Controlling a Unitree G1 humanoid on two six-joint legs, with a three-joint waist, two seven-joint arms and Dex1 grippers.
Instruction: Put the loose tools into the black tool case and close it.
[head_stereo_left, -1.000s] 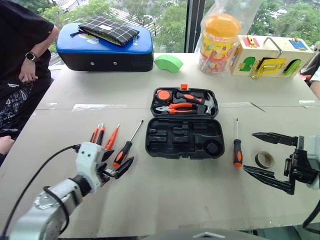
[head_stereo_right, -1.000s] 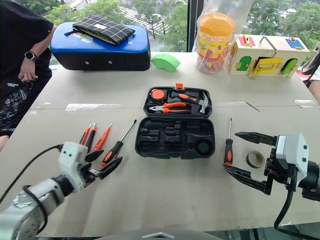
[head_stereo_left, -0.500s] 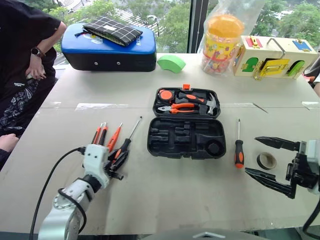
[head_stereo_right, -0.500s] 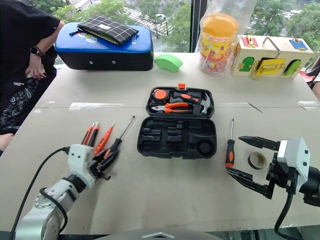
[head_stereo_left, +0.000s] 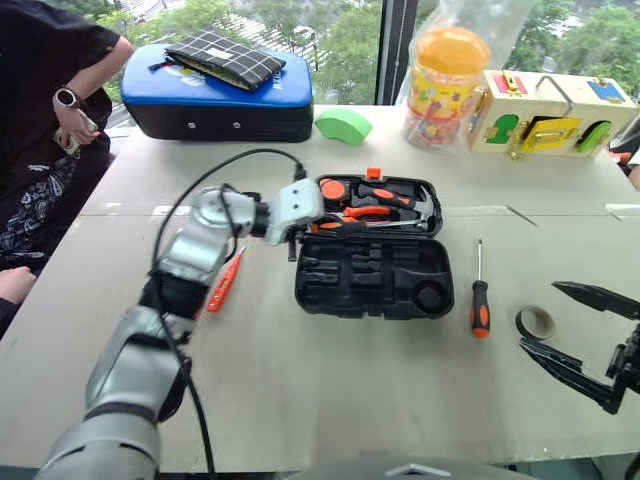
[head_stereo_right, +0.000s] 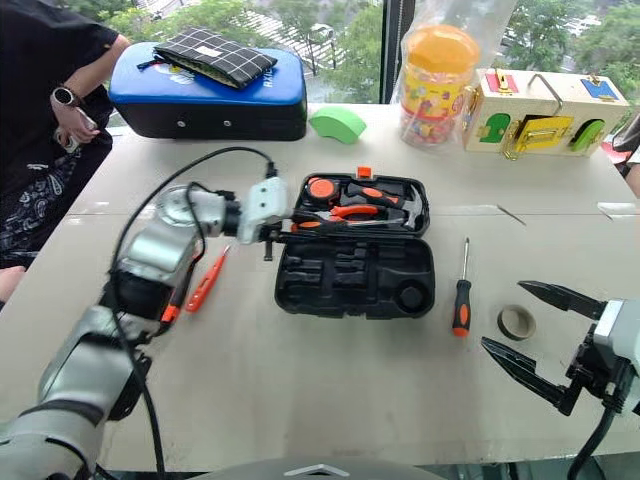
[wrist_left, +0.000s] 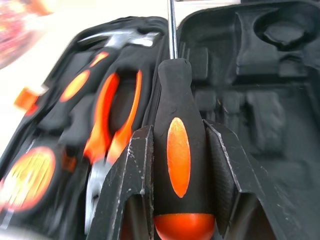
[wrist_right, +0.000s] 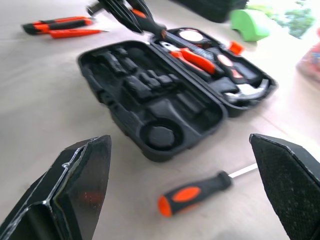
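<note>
Black tool case (head_stereo_left: 371, 260) lies open mid-worktop (head_stereo_left: 300, 380), latch toward far side. Left tool (wrist_left: 175, 165), a second ago down by loose tools at near left, now over case's left edge, clenched on slim screwdriver (wrist_left: 177, 150), shaft reaching across the case; first tool likely near stowing. Remaining: red tools (head_stereo_left: 222, 285) left of case, second screwdriver (head_stereo_left: 480, 300) and tape ring (head_stereo_left: 535, 322) right. Right tool (head_stereo_left: 585, 345) spread wide, empty, near worktop's right edge; bare worktop in front of case.

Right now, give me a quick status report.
Left hand shut on screwdriver, over open tool case. Right hand open, empty. Nothing in the way.
</note>
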